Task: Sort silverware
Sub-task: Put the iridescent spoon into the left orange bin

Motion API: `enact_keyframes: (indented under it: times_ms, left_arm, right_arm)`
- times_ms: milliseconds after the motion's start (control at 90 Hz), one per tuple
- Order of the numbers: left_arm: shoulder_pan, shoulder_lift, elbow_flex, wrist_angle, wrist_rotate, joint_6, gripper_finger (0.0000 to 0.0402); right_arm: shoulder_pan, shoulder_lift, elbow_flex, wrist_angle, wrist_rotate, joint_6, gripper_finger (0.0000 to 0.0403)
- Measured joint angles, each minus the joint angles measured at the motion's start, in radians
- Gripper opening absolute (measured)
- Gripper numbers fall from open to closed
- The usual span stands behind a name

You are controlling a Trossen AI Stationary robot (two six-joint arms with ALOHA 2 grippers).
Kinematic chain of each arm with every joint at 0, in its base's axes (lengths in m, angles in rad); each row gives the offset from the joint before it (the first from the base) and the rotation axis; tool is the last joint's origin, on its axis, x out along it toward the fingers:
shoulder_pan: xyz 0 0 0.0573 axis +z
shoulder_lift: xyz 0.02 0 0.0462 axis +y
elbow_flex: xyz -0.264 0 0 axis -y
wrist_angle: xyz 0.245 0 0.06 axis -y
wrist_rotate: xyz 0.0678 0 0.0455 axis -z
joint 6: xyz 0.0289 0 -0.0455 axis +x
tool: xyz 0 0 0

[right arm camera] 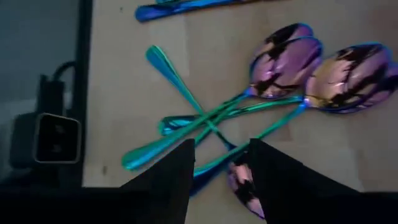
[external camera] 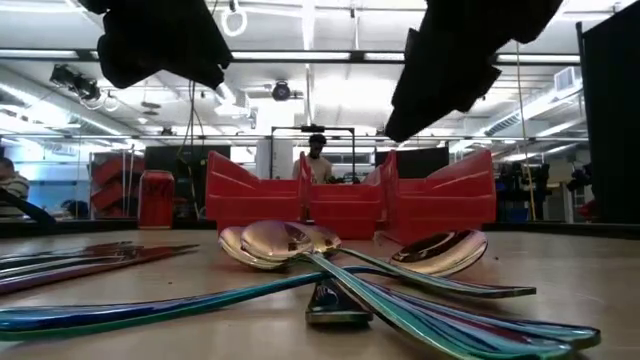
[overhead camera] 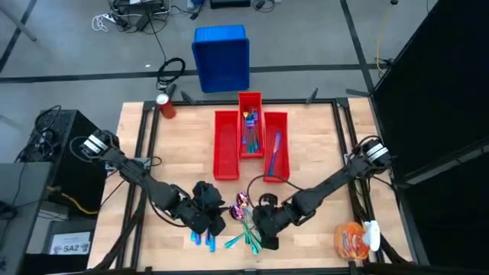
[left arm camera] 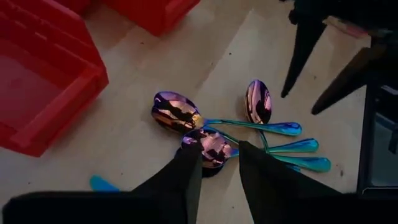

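Both grippers, left (overhead camera: 208, 218) and right (overhead camera: 263, 228), hang open (holding nothing, it seems) over spoons (overhead camera: 243, 205) at bottom center.

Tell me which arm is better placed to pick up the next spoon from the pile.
Either could, but I lean left. The left gripper is open, its fingertips straddling a spoon bowl. The right gripper, also open, hangs over crossed handles, a messier grab.
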Motion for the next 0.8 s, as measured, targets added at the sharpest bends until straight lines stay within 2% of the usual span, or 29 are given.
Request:
enact_keyframes:
  times_ms: [200, 333, 556, 800]
  left_arm:
    - [0.001, 0.0, 0.0, 0.0, -0.004, 0.003, 0.009]
    - [0.0, 0.0, 0.0, 0.002, -0.004, -0.009, 0.009]
    - [-0.014, 0.0, -0.001, 0.0, 0.007, -0.02, 0.009]
    - [-0.021, 0.0, -0.001, 0.0, 0.008, -0.014, 0.009]
  right_arm:
    - [0.024, 0.126, 0.243, -0.092, 0.044, -0.146, 0.0134]
    - [0.033, 0.217, 0.38, -0.204, 0.042, -0.159, 0.0131]
    - [0.005, 0.319, 0.402, -0.24, 0.012, -0.145, 0.0137]
    - [-0.025, 0.347, 0.401, -0.249, 0.0, -0.09, 0.0209]
